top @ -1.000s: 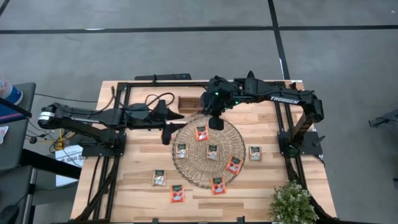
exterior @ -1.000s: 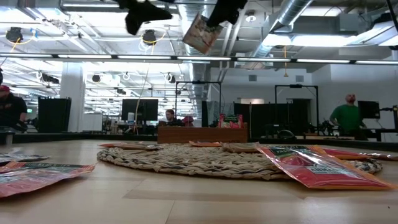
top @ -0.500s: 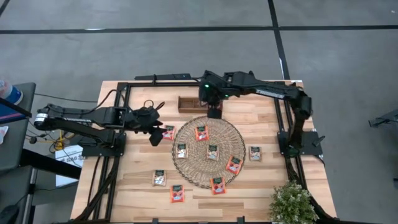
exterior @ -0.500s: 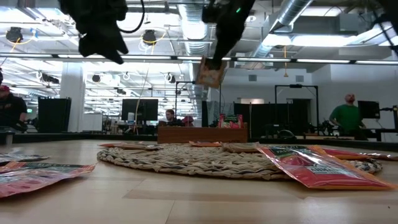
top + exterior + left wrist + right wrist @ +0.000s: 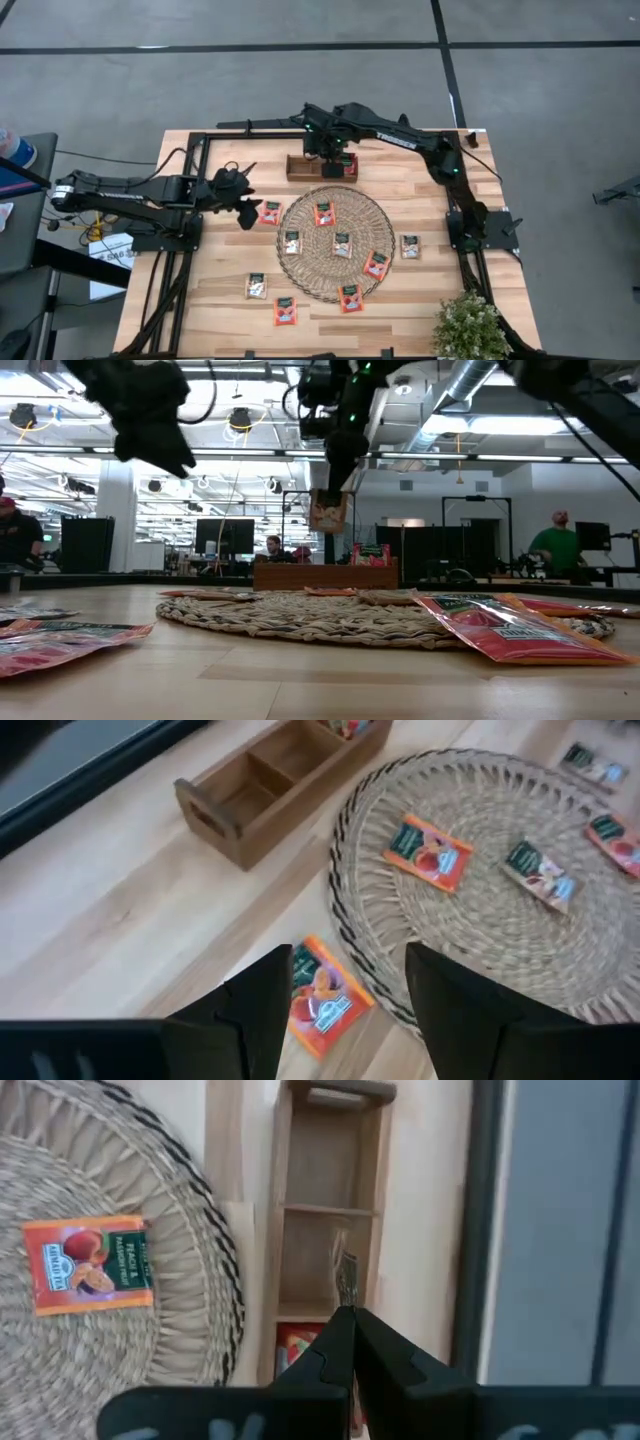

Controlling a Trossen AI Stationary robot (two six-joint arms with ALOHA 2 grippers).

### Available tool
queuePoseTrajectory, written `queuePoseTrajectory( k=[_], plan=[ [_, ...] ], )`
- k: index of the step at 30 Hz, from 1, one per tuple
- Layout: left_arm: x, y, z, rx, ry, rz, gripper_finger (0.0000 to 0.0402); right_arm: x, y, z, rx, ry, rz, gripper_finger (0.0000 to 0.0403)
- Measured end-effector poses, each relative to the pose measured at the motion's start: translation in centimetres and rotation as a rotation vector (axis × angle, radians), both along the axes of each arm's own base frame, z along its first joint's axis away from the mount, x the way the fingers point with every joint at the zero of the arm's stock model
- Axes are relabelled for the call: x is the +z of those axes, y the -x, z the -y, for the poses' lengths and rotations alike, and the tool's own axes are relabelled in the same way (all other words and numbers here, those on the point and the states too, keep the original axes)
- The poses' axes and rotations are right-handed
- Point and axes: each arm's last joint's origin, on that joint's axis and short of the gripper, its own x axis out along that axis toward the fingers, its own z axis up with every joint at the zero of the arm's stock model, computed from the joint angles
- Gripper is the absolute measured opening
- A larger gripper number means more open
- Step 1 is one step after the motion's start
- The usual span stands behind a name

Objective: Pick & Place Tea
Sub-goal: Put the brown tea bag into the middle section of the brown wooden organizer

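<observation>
I've got the right gripper [image 5: 345,1320] pinching a tea packet [image 5: 346,1275] edge-on above the wooden tray [image 5: 300,1200] — middle compartment directly beneath — left gripper [image 5: 345,995] spread, farther off.

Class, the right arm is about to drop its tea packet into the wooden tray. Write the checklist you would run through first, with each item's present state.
1. Right claw shut on the thin tea packet: ok.
2. Packet above the brown wooden compartment tray: ok.
3. Middle compartment beneath it free: ok; the end compartment already holds a packet.
4. Packet hanging clear of the dividers: cannot tell.
5. Left claw open, away from the tray, above an orange packet beside the round woven mat: ok.
</observation>
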Motion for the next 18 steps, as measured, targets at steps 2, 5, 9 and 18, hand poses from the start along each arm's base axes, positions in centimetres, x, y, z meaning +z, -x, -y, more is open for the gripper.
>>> queuePoseTrajectory(
  k=[2, 5, 9, 18],
  plan=[
    [-0.6, 0.7, -0.1, -0.005, 0.005, 0.064, 0.0188, -0.9, -0.5, 0.6, -0.006, -0.018, -0.015, 0.0],
    [-1.4, 1.7, -0.2, -0.033, 0.006, 0.169, 0.0188, -1.8, -1.1, 0.9, -0.021, -0.027, -0.017, 0.0],
    [-2.5, 3.1, -0.4, -0.072, 0.016, 0.299, 0.0188, -3.7, -1.6, 1.5, -0.029, -0.056, -0.056, 0.0],
    [-4.0, 4.7, -0.2, -0.122, 0.072, 0.393, 0.0188, -5.4, -2.0, 2.0, -0.099, -0.111, -0.066, 0.0]
  ],
)
